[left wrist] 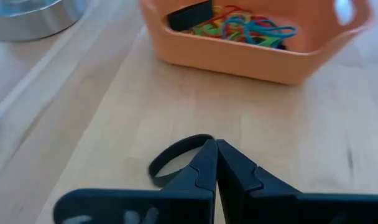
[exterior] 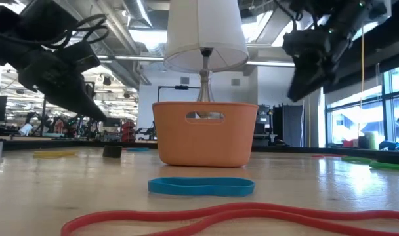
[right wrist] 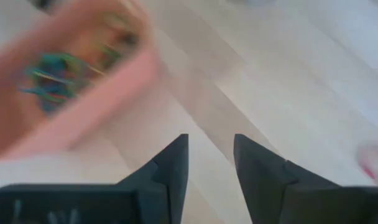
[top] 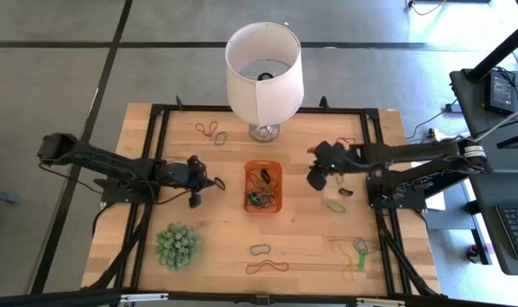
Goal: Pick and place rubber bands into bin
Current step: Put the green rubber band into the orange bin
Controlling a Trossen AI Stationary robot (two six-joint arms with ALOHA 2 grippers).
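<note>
**Left wrist view: black band loose beside the bin**

Left gripper (left wrist: 215,149) shut on nothing above a black band (left wrist: 170,158), low over the wood table (left wrist: 288,124), just short of the orange bin (left wrist: 251,59). Might slip out on the way up, if only the band's edge is caught. Might snag on the bin's wall if carried too low.

Right gripper (right wrist: 211,146) with fingers apart and nothing between them, hanging near the bin's other side.

Seen from the high and low views: more bands lying loose, like the red one (top: 267,267) at the near edge. Seen from the left wrist too: the black band itself, and the bright pile of bands (left wrist: 239,28) inside the bin.
</note>
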